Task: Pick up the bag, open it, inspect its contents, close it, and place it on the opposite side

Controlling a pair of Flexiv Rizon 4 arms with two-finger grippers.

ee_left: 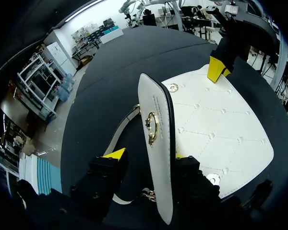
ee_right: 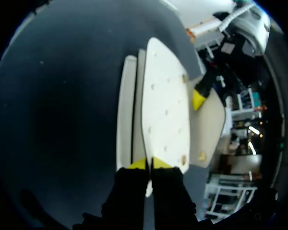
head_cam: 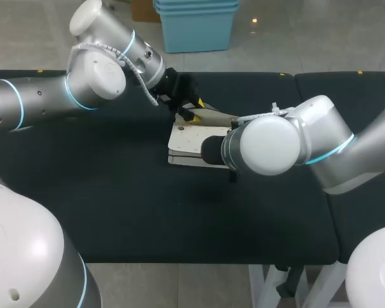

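Just one bag (head_cam: 192,144); right tool (ee_right: 150,165) clamped on it, left tool (ee_left: 149,155) spread apart.

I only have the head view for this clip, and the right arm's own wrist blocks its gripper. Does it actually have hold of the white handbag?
Observer: Yes. In the right wrist view, the right gripper is shut on a thin edge of the white handbag.
Operator: Is the flap up?
Observer: Yes. In the left wrist view, the flap stands upright between the open fingers of the left gripper, with a gap on one side.
Operator: Can you see the contents?
Observer: No view shows the inside. The left wrist view only shows a round metal snap uncovered on the bag's quilted front.
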